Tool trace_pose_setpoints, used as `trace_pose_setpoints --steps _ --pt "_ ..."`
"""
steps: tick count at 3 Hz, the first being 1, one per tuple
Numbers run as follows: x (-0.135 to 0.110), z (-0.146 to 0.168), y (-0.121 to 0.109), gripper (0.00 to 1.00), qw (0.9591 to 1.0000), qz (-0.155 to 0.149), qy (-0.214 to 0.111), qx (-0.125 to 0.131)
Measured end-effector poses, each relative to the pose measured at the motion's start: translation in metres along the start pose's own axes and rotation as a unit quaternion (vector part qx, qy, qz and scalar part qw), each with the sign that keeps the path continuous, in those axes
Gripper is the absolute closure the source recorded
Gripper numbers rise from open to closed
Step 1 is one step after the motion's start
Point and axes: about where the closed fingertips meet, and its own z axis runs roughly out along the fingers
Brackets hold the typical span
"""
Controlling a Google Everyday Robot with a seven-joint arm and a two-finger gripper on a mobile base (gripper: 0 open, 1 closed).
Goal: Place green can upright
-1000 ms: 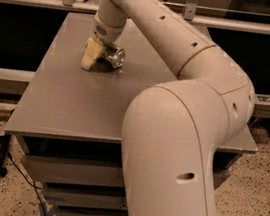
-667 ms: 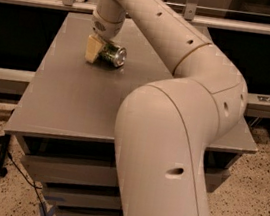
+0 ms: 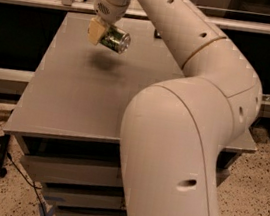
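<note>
The green can [image 3: 116,40] hangs on its side above the far left part of the grey table [image 3: 75,101], its silver end facing right. My gripper [image 3: 103,32] is shut on the can, with a yellowish finger [image 3: 95,32] showing on its left side. The can is clear of the tabletop and casts a shadow [image 3: 104,62] below it. The white arm reaches in from the lower right across the table.
A small dark object [image 3: 157,33] lies on the table's far edge behind the arm. A glass partition with a metal rail [image 3: 40,1] runs behind the table. Drawers [image 3: 65,170] sit under the tabletop.
The gripper has lifted the can off the tabletop, where it lay on its side; it now hangs above its shadow. The arm has risen with it.
</note>
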Motion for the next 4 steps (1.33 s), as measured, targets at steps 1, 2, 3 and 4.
trace_pose_setpoints --steps 1,2,3,4 --pt "0.003 -0.040 -0.005 1.00 0.9973 0.024 -0.067 0.018" --pt "0.027 -0.069 -0.004 1.00 0.9890 0.044 -0.138 0.030" --pt "0.059 -0.085 0.002 1.00 0.9763 0.057 -0.205 0.038" --pt "0.084 -0.099 0.001 1.00 0.9556 0.067 -0.282 0.054"
